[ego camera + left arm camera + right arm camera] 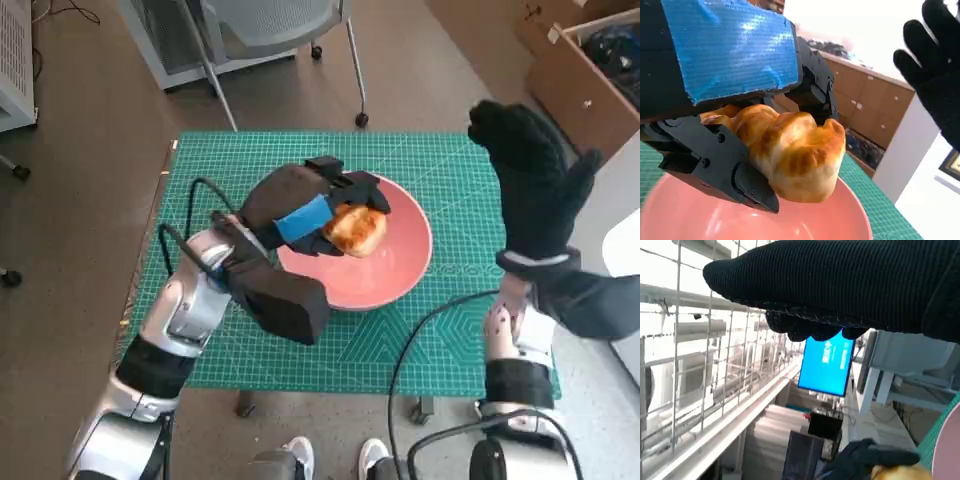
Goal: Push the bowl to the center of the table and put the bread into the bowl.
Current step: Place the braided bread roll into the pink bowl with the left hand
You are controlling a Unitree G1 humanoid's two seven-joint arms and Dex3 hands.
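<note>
A pink bowl [395, 275] sits near the middle of the green cutting mat [450, 340]. My left hand [300, 215] grips a golden piece of bread [355, 230] just above the bowl's inside. In the left wrist view the bread [795, 155] is clamped between the black fingers [715, 155] over the pink bowl [805, 220]. My right hand [535, 185] is raised at the mat's right edge with fingers spread, holding nothing. The right wrist view shows the glove [840, 285], a sliver of the bowl [947, 450] and the bread [897, 473].
A chair with wheeled legs [290, 40] stands beyond the table's far edge. Wooden drawers [580, 80] stand at the far right. A black cable [420, 350] loops over the mat's near right part. A person's shoes [330, 458] show by the near edge.
</note>
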